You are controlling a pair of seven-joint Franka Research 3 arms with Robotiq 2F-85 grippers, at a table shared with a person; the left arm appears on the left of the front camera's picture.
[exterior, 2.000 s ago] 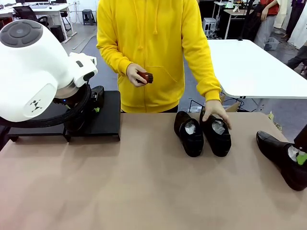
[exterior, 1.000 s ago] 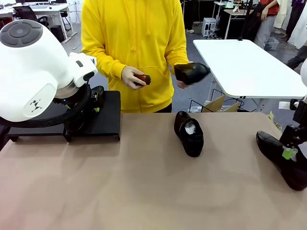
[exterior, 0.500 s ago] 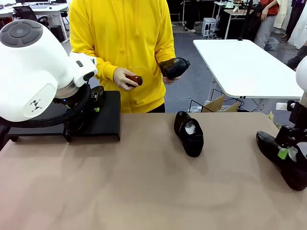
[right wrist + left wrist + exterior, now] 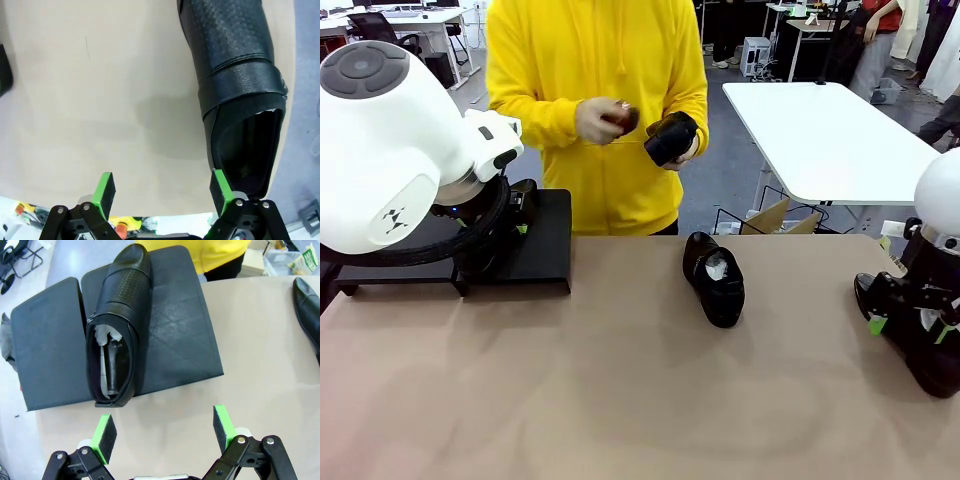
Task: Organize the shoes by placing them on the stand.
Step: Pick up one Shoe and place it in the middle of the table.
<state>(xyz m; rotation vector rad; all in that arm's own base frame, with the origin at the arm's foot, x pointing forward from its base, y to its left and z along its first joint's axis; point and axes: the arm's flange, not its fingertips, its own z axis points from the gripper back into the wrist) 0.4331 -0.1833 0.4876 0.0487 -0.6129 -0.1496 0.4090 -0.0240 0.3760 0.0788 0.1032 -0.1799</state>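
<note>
Shoes sit in four places here, and each placement has a reason. The left tool [image 4: 164,434] hangs with its jaws spread wide and nothing between them, over the table [image 4: 260,390] just short of the stand [image 4: 175,325]. That reads as a release pose. One shoe [image 4: 117,330] lies flat on the stand, toe away from the tool, its heel opening and white paper stuffing toward it. It is set close to the seam between the two panels, which leaves room beside it for more.

The right tool [image 4: 162,192] is likewise spread and empty, low over the shoe at the table's right edge [image 4: 235,65]. One green pad [image 4: 220,190] sits at the heel rim and the other is over bare table, so the jaws do not yet straddle the shoe. I judge this an approach to a grasp across the heel, and the tool would need to shift sideways first.

Farther out, a third shoe [image 4: 715,278] waits mid-table, toe away from the robot, probably within reach of either arm. Across the table, a person in a yellow hoodie holds the fourth shoe [image 4: 670,138] up in one hand [image 4: 688,150]. The other hand holds what looks like a small brown brush [image 4: 622,118] against it, seemingly to polish the shoe before it is set down.
</note>
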